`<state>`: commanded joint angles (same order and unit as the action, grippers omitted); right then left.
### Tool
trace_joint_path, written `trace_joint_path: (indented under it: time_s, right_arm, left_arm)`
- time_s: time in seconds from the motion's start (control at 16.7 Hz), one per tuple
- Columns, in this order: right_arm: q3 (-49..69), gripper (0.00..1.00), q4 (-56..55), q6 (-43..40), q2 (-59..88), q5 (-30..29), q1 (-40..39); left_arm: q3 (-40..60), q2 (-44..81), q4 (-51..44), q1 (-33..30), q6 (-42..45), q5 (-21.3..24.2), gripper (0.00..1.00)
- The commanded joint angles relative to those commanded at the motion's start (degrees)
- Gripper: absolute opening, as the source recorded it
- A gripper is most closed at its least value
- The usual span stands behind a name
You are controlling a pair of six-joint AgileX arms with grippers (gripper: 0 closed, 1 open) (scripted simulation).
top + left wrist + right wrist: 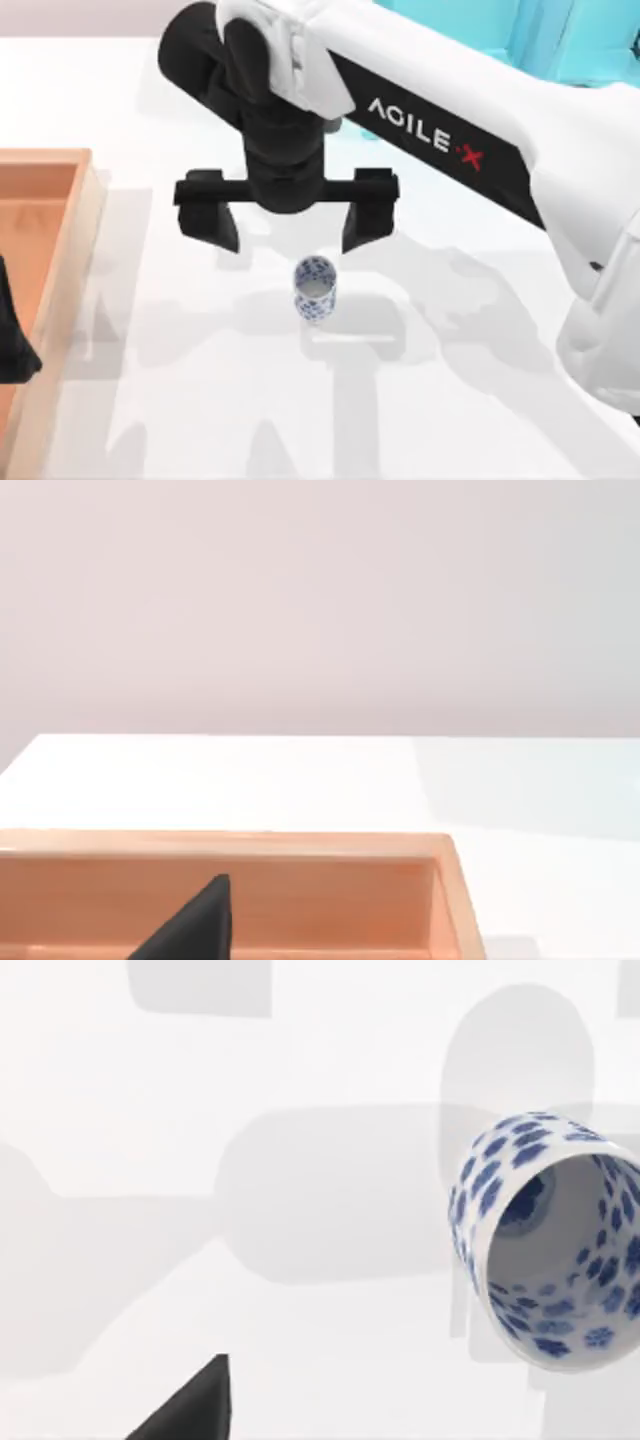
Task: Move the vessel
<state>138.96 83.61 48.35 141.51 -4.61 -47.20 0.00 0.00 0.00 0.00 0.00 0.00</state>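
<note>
The vessel (315,290) is a small white cup with blue dotted flowers, standing upright on the white table near its middle. My right gripper (290,240) hangs over the table just behind the cup, open wide, with nothing between its black fingers (212,218). The cup sits slightly forward of the gap between them. In the right wrist view the vessel (550,1250) shows its open mouth and white inside, apart from a dark fingertip (190,1410). My left gripper (14,345) is parked at the table's left edge, over the wooden tray.
A large wooden tray (84,230) lies along the left side of the table, and its rim (230,845) shows in the left wrist view. The white right arm (450,140) reaches in from the right. White table surface surrounds the cup.
</note>
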Motion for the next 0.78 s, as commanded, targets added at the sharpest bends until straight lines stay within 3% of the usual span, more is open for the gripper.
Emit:
trace_joint_path:
  time_s: [0.42, 0.78]
  right_arm:
    - [-16.67, 1.00, -16.12, -0.33, -0.51, 0.04, 0.37]
    - [-18.29, 1.00, -17.75, -0.36, -0.50, 0.04, 0.40]
  left_arm:
    - [0.00, 0.00, 0.00, 0.00, 0.00, 0.00, 1.00]
    - [0.00, 0.00, 0.00, 0.00, 0.00, 0.00, 1.00]
